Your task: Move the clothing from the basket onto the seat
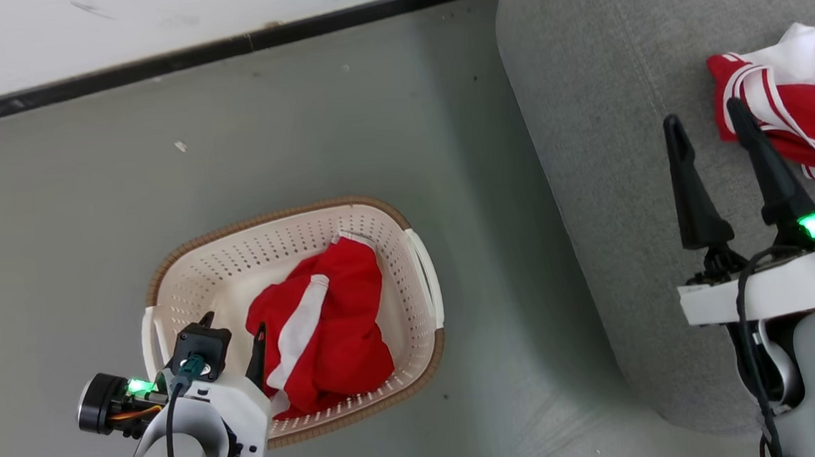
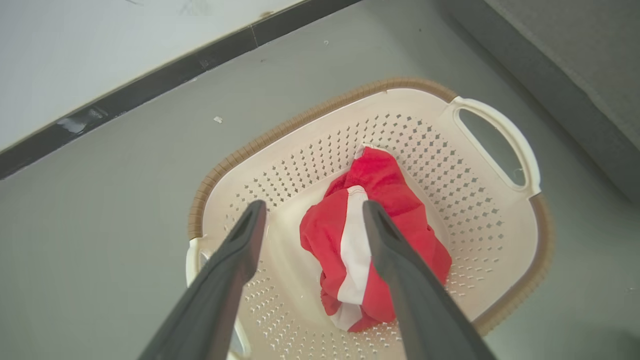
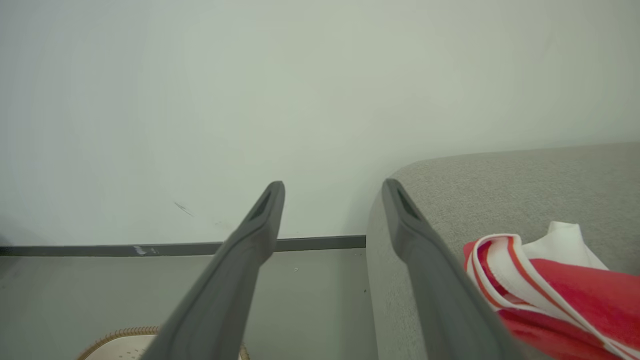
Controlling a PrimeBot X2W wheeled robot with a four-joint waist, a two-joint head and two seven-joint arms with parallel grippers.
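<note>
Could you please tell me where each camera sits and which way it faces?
Head view: high on the robot, looking down at the floor, basket on its left, seat on its right; left gripper and right gripper both show.
Left wrist view: above the basket, looking down into it at the red garment; its own open fingers show.
Right wrist view: over the seat's edge, facing the wall; its own open fingers show beside the striped garment.
Shared: all three show basket and seat.
</note>
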